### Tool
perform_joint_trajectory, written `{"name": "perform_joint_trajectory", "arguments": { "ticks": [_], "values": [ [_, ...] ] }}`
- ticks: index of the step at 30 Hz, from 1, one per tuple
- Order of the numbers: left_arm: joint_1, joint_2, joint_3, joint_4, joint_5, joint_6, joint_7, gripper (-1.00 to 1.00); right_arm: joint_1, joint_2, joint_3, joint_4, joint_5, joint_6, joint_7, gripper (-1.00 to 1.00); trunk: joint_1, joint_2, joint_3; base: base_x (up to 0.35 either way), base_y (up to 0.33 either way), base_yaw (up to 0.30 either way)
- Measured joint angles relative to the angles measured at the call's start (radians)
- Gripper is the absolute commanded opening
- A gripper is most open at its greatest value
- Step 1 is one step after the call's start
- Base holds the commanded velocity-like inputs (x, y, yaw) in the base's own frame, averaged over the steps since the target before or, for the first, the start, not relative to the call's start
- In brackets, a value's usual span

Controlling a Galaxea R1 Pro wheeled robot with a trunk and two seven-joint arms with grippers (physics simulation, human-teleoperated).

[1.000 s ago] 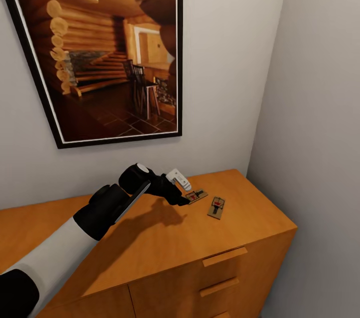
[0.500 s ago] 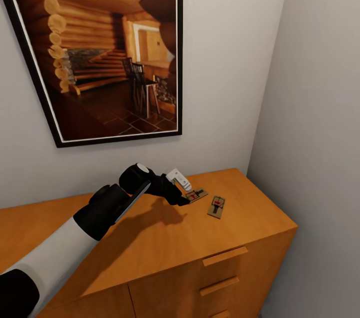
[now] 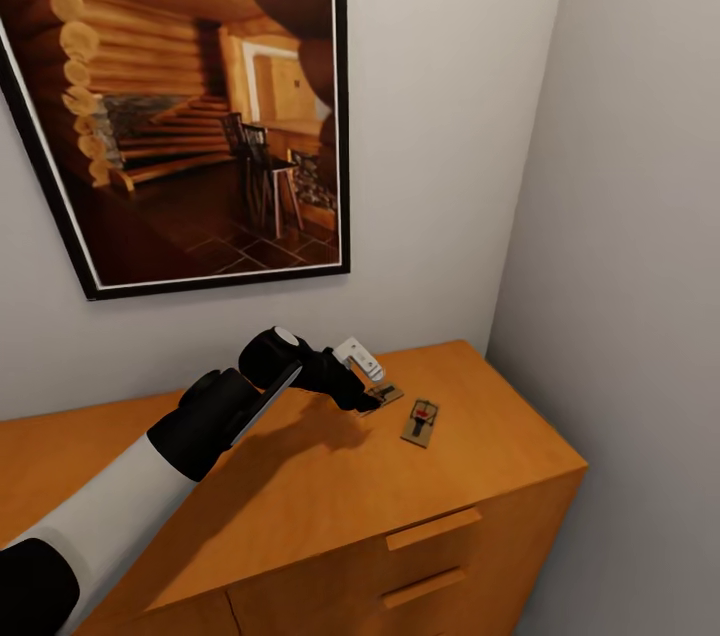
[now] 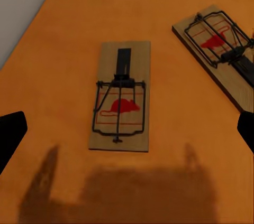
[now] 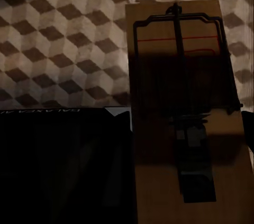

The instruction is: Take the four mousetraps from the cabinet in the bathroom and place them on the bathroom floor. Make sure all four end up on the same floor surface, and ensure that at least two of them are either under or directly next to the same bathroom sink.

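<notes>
- The left hand (image 3: pixel 372 386), black with a pale finger piece on top, reaches out on its black-and-white arm (image 3: pixel 150 476) over the flat top of the long orange-brown wooden cabinet (image 3: pixel 300 506), near the right end of that surface.
- In the left wrist view the two dark fingertips (image 4: pixel 10 134) stand wide apart at opposite edges of the picture, with nothing gripped between them.
- A small flat brown wooden mousetrap (image 4: pixel 120 103) with dark wire parts and a red mouse mark lies flat on the surface between those fingertips, touching neither; in the head view it (image 3: pixel 385 395) sits right at the tip of the left hand.
- A second flat wooden mousetrap with a red mark (image 3: pixel 420 422) lies just beside the first, nearer the cabinet's right end and apart from it; the left wrist view shows it (image 4: pixel 222 49) turned at an angle to the first.
- The right hand's black body (image 5: pixel 63 166) is in shadow, with a third brown wooden mousetrap with a dark wire frame (image 5: pixel 185 129) close against it, above the floor of brown, beige and white cube-patterned tiles (image 5: pixel 58 39); I cannot tell whether the fingers grip it.
- A large black-framed picture of a log-cabin room (image 3: pixel 190 106) hangs on the pale wall above the cabinet.
</notes>
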Motion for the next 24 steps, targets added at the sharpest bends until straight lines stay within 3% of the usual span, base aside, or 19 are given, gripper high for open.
{"name": "perform_joint_trajectory", "arguments": {
  "ticks": [24],
  "values": [
    [0.000,0.004,0.001,0.005,0.001,0.000,0.000,1.00,0.000,0.000,0.000,0.000,0.000,0.000,0.000,-1.00,0.000,0.000,0.000,0.025,-0.032,0.000]
  ]
}}
